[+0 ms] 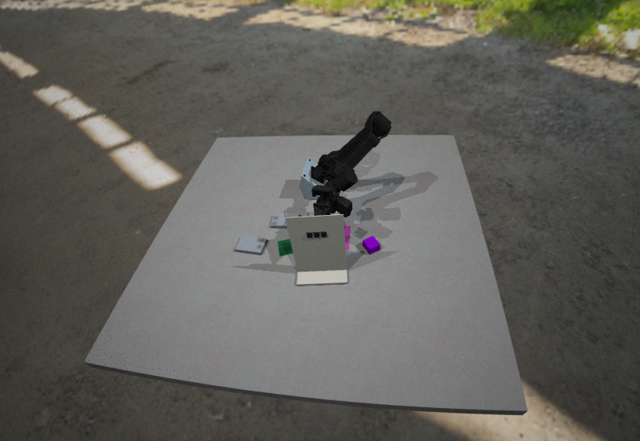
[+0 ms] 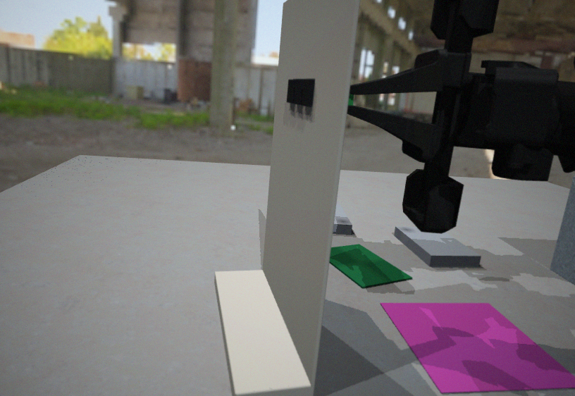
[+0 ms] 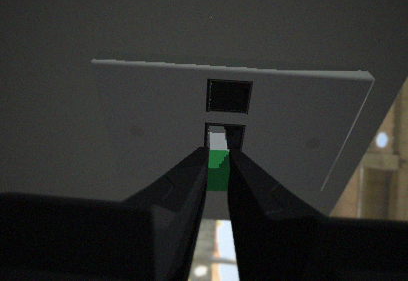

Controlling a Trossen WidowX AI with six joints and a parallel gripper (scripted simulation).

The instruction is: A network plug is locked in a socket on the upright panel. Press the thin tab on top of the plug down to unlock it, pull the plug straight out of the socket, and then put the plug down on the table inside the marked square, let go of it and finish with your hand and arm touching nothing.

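The upright panel stands on the table on a pale foot plate, and all positions below are referenced to it. The gripper is level with the panel's sockets and points straight at the arm-side face, with its two black fingers reaching up to that face. The fingers are clenched on the green network plug, one finger on each side of the plug body. The plug's pale front end sits at the mouth of the nearer socket, so the plug lies at the panel face, gripped and off the table; how deep it sits in the socket cannot be determined. A second, dark socket lies just beyond it in the wrist view. On the panel's far face a black block protrudes at the same height. On the table on the arm side of the panel lie a green square, a magenta square, and a flat grey slab below the gripper body. A small purple block sits beside the panel's magenta-square side.
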